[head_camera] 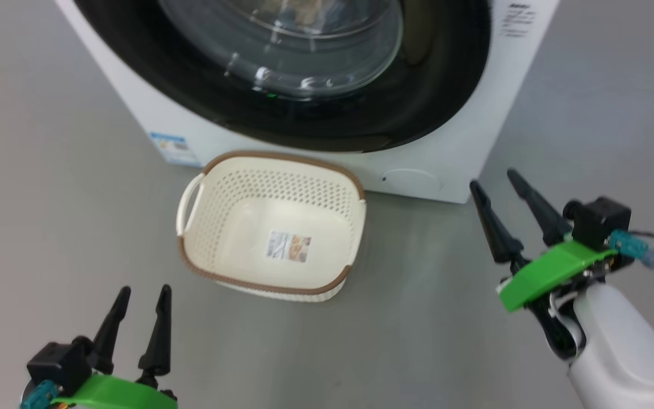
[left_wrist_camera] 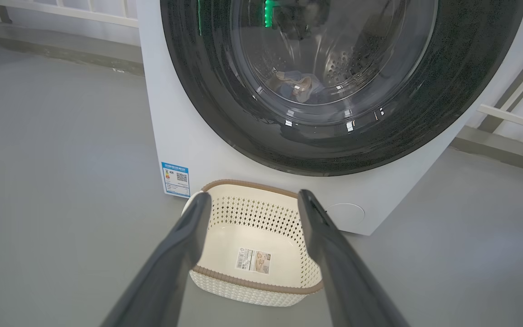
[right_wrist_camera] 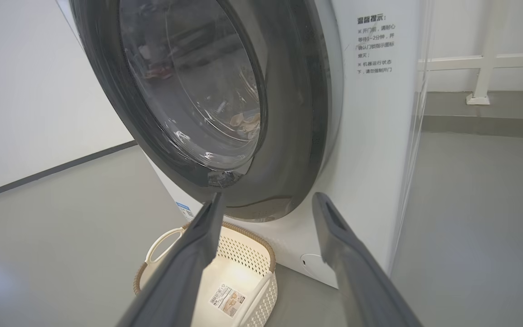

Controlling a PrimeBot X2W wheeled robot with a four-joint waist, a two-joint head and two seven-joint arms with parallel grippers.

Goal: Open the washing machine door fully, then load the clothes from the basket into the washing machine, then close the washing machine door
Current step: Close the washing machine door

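Two dark-fingered grippers hover with nothing in them above the grey floor (head_camera: 49, 170). The left gripper (head_camera: 145, 291) sits at the lower left of the head view, fingers spread apart. The right gripper (head_camera: 492, 178) is raised at the right, its fingers likewise parted and pointing toward the machine.

Just ahead, between the two, stands the basket (head_camera: 236, 187), empty but for its paper label (head_camera: 288, 246). Its far rim is close to the foot of the washing machine (head_camera: 446, 165).

Beyond it, the washing machine door (head_camera: 446, 74) appears shut against the white front, its black ring lying flush as far as the right wrist view shows. Through the glass bowl, the clothes (left_wrist_camera: 298, 86) lie at the bottom of the drum.

With loading apparently done, the step in hand is likely closing the door, and whether the latch has caught cannot be told. Doing it well would mean a firm, flat push on the black ring at the latch side, not on the glass, with the fingers kept clear of the basket below.
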